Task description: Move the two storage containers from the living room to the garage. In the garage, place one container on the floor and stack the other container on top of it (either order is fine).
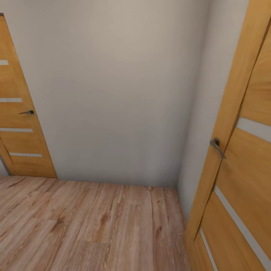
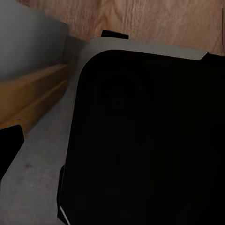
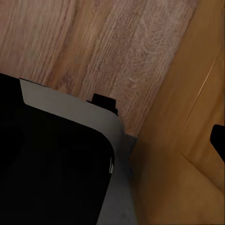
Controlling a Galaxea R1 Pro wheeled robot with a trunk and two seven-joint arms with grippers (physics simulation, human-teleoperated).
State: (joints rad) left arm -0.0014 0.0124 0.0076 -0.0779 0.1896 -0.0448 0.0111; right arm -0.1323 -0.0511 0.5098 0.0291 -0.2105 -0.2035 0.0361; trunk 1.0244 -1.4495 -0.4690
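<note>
Left door: your head view's edge cuts it off.
Right door: runs past the frame's edge.
Dark robot body: hides much of your floor.

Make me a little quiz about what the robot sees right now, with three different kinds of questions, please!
1. True or false: the head view shows two wooden doors, one at each side.
2. Pick one. What lies between the two doors? A) a window B) a plain pale wall C) a red car
3. Fill the gap: the floor is made of wood ______.

Key
1. True: there is the left door and the right door, each with a dark handle.
2. B: the plain pale wall stands between them.
3. Planks: the wood-plank floor runs up to the wall.
</note>
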